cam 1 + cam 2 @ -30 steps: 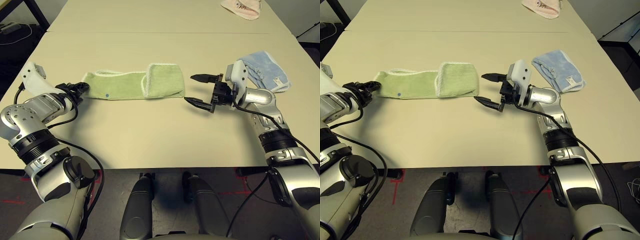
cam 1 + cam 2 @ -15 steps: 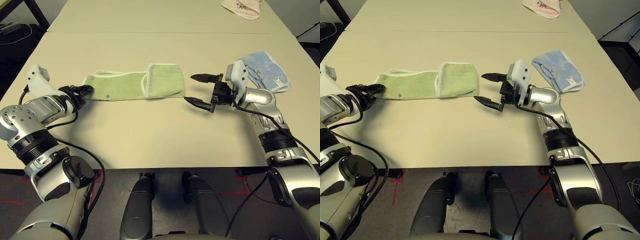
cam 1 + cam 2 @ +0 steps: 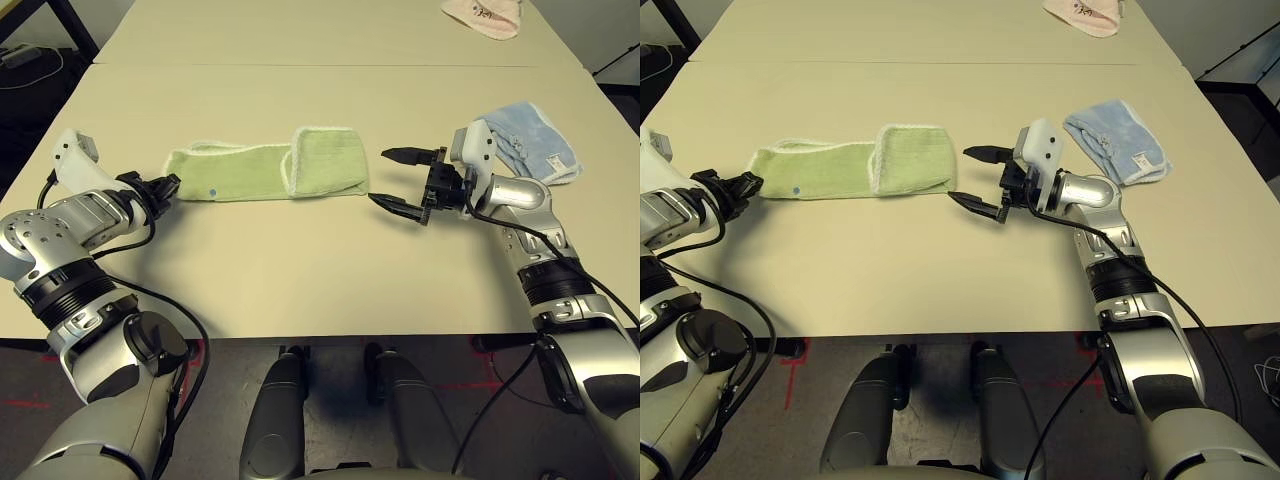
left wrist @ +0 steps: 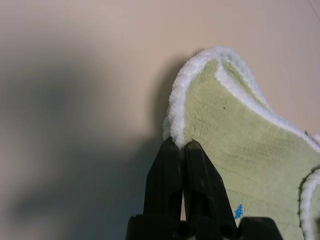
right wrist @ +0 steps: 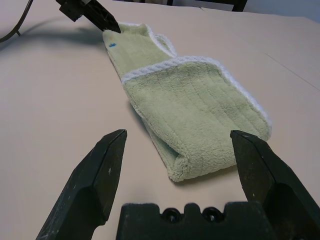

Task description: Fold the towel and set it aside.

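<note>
At centre-left of head view, on beige table (image 3: 300,280): towel (image 3: 262,173), light green terry w/ white stitched edging, lying as a long narrow band running left–right, right end folded back over itself into a thicker pad. Small blue mark near left end; too small to read. Underside of fold hidden; layer count unclear.

At left end of band: left gripper (image 4: 179,146), fingers pressed together, tips at the white hem corner. In wrist view a sliver of edging sits right at the tips, but can't tell whether actually pinched or just touching.

Right of the folded end, just beside it, not touching: right gripper (image 3: 397,180), fingers spread wide, nothing between them.

At right of frame, behind right wrist: light blue towel (image 3: 535,140), bunched, partly hidden by the arm. At top edge: pink towel (image 3: 484,17), cut off by frame.
</note>
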